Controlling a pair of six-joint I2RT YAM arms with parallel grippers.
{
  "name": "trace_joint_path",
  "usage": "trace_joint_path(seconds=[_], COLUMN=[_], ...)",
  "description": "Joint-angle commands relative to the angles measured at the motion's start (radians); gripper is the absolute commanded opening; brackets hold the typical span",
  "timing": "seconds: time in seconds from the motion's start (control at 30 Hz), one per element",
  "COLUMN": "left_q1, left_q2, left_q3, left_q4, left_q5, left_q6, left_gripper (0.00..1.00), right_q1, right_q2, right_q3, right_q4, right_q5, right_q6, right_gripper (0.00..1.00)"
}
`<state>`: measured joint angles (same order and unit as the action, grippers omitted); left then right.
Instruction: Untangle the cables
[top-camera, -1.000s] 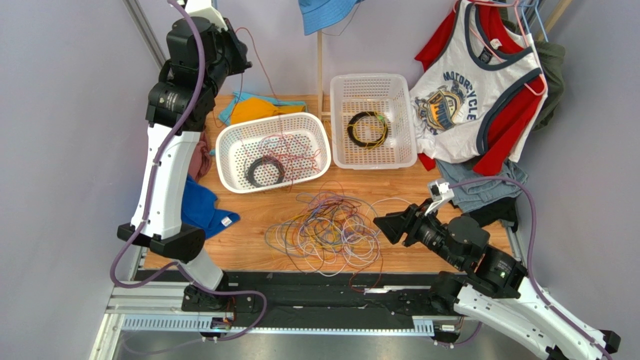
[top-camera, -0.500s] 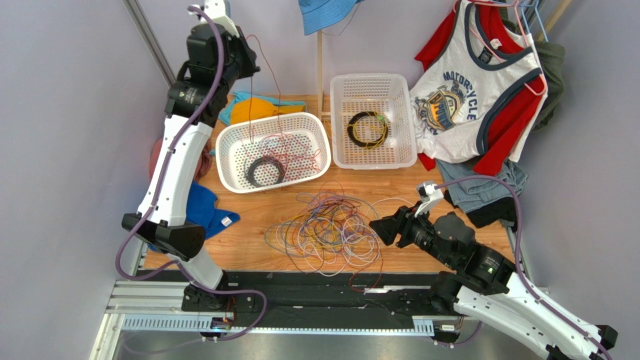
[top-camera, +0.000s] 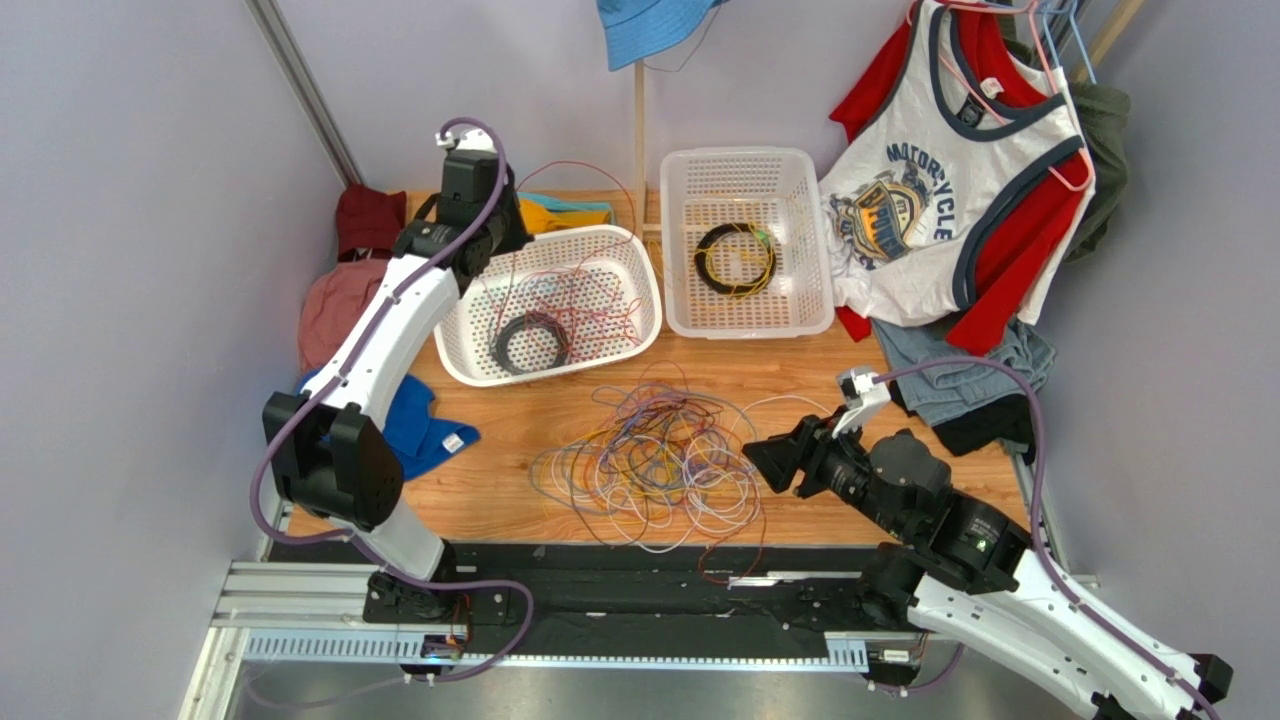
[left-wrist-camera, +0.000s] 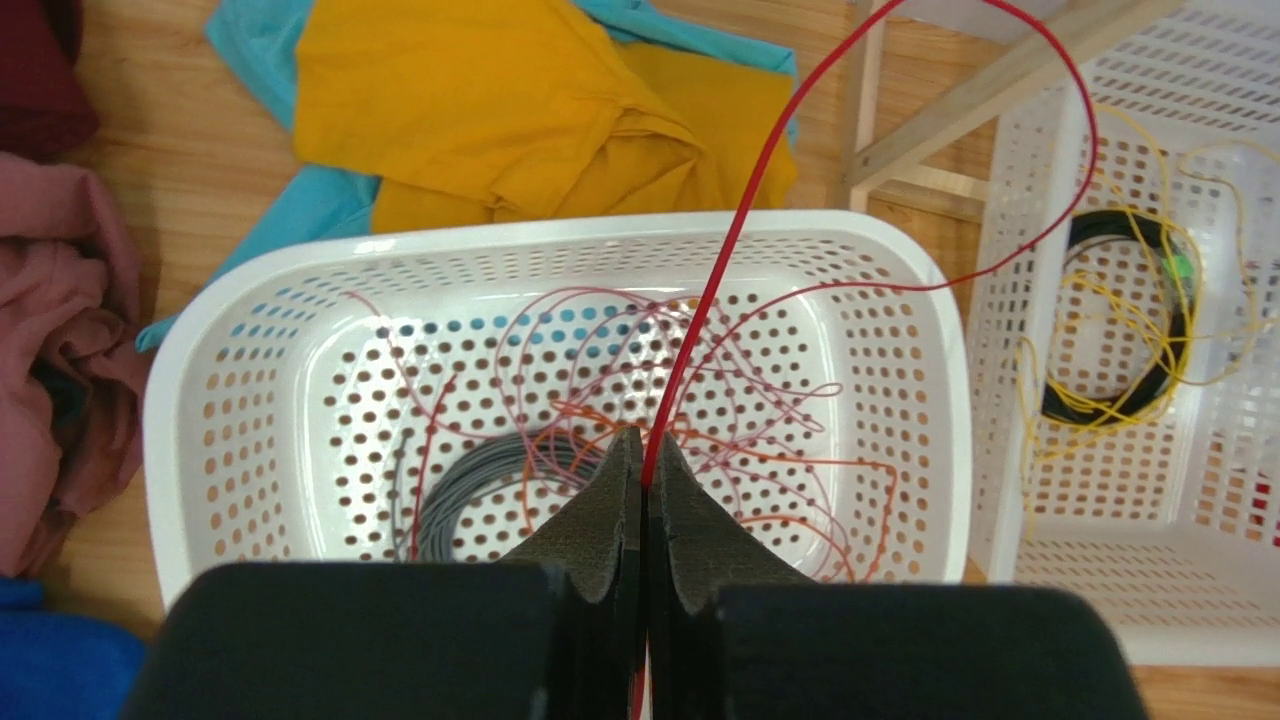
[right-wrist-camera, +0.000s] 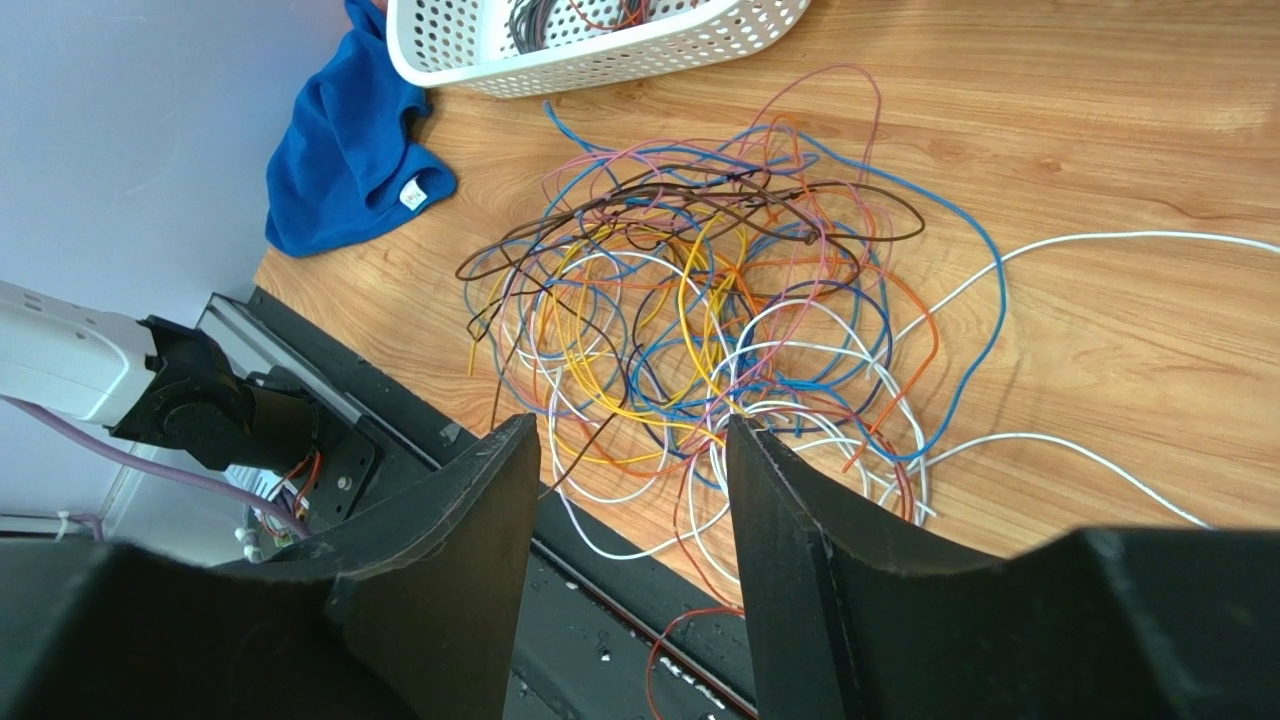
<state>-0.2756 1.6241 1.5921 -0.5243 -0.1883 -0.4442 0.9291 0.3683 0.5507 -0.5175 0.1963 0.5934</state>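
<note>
The cables lie as a messy tangle of yellow, blue, white, orange, purple and brown strands on the wooden table, also in the right wrist view. My right gripper is open and empty just right of the tangle, its jaws apart over the tangle's near edge. My left gripper hovers over the back rim of the left white basket. It is shut on a red cable that arcs up and loops down into the basket among other red and orange strands.
The left basket holds a grey-black coil. The right white basket holds a black and yellow coil. Clothes lie at the left, a blue cloth, and a hanging shirt at the right.
My left arm came down from high up toward the left basket, still holding the red cable, whose slack settled into the basket. My right gripper barely moved.
</note>
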Motion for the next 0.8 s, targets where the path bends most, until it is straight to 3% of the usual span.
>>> trace_joint_path(seconds=[0.0,0.13,0.43,0.63,0.67,0.73,0.77], left_q1=[0.021,0.027,0.064,0.067,0.067,0.067,0.067], left_q2=[-0.159,-0.237,0.045,0.065,0.036,-0.006,-0.045], left_q3=[-0.130,-0.245,-0.022,-0.062,-0.076,-0.133,-0.150], left_q4=[0.133,0.176,-0.060,-0.072,-0.068,-0.031,-0.019], left_q5=[-0.005,-0.072,-0.092,-0.115,-0.112,-0.105,-0.103], left_q6=[-0.027,0.001,0.033,0.029,0.029,0.029,0.030], left_gripper=[0.00,0.00,0.00,0.02,0.19,0.37,0.59], right_q1=[0.002,0.005,0.004,0.004,0.004,0.004,0.002], right_q2=[-0.011,0.006,-0.003,0.001,0.003,0.012,0.015], right_q3=[-0.023,-0.035,-0.051,-0.054,-0.055,-0.060,-0.061], right_q4=[0.040,0.056,0.056,0.047,0.050,0.062,0.066], right_q5=[0.022,0.009,0.022,0.038,0.038,0.035,0.032], right_q6=[-0.010,-0.007,-0.006,-0.026,-0.027,-0.026,-0.026], right_gripper=[0.52,0.52,0.52,0.52,0.52,0.52,0.52])
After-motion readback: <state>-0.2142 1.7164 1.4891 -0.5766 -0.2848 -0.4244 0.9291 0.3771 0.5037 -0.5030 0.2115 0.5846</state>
